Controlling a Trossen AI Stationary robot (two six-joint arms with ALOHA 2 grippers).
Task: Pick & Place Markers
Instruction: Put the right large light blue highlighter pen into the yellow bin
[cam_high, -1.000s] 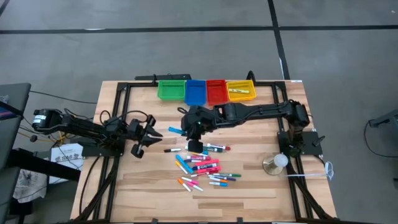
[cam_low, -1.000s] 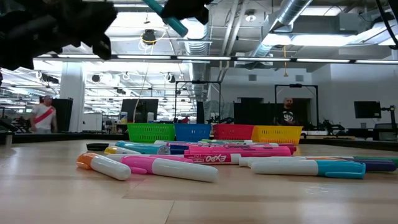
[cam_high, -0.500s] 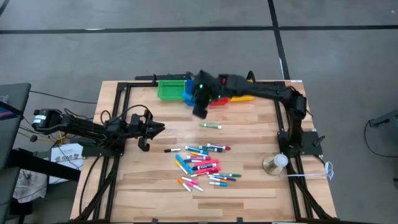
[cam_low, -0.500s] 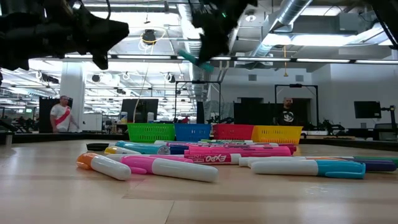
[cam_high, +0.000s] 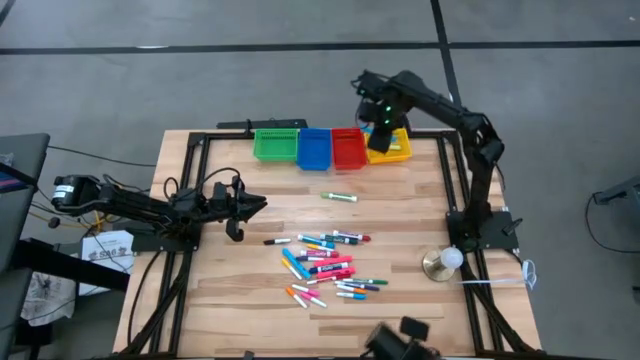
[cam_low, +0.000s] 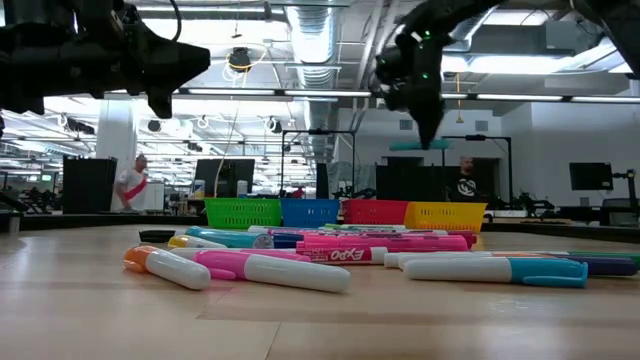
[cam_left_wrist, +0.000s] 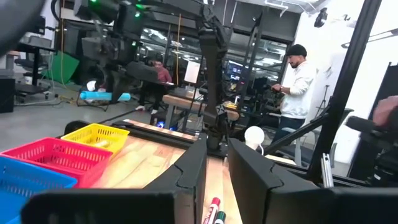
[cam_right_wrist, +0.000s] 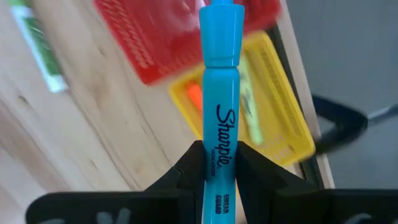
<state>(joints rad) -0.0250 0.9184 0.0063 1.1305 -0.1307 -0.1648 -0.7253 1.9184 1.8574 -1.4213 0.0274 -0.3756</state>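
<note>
Several markers (cam_high: 325, 265) lie in a loose heap on the wooden table, and one green marker (cam_high: 338, 198) lies apart, closer to the bins. My right gripper (cam_high: 380, 120) hangs over the yellow bin (cam_high: 395, 150), shut on a light-blue marker (cam_right_wrist: 221, 93). The yellow bin (cam_right_wrist: 280, 118) holds an orange and a yellow-green marker. My left gripper (cam_high: 255, 205) stays slightly open near the table's left side, pointing toward the right and holding nothing. My right gripper pinches the light-blue marker's barrel (cam_right_wrist: 221, 158) between its two fingers (cam_right_wrist: 189, 171), at the printed part away from the cap. The fingers point down from above and lie across the marker. The marker (cam_low: 420, 146) hangs level, lifted clear above the yellow bin.
Green (cam_high: 276, 145), blue (cam_high: 314, 148), red (cam_high: 348, 148) and yellow bins stand in a row along the far edge. A round metal object (cam_high: 440, 262) sits by the right arm's base. People stand in the room beyond the table.
My right gripper has swung from above the marker heap toward the table's far right, to above the yellow bin, carrying the light-blue marker and turning to point straight down. My left gripper has tipped down from slanting upward to about level, staying in place.
</note>
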